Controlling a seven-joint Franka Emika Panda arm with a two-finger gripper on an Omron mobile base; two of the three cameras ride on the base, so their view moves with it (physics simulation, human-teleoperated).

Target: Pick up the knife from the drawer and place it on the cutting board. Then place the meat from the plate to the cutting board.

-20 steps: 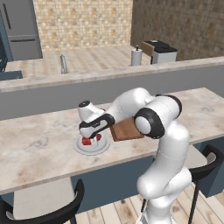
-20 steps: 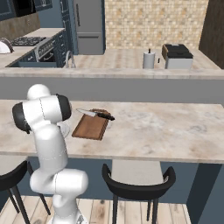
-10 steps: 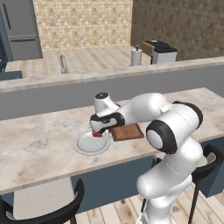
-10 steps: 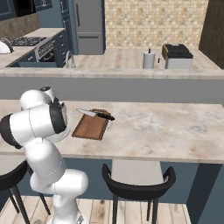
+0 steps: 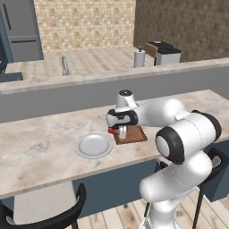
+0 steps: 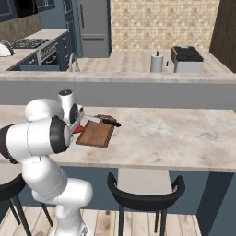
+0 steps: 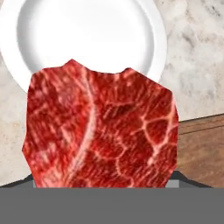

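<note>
A white robot arm is reaching over a marble counter (image 5: 44, 147), where a brown cutting board (image 6: 96, 133) is lying with a knife (image 6: 103, 120) across its far edge. Just beside the board, a bare round plate (image 5: 93, 145) is sitting. The gripper (image 5: 115, 131) is hanging above the board's plate-side edge, jaws spread wide, gripping the red meat (image 7: 103, 131).

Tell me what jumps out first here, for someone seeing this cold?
The red meat fills the hand view, held in the gripper above the counter, between the bare plate and the board. Next, the knife lying across the board's far edge.
</note>
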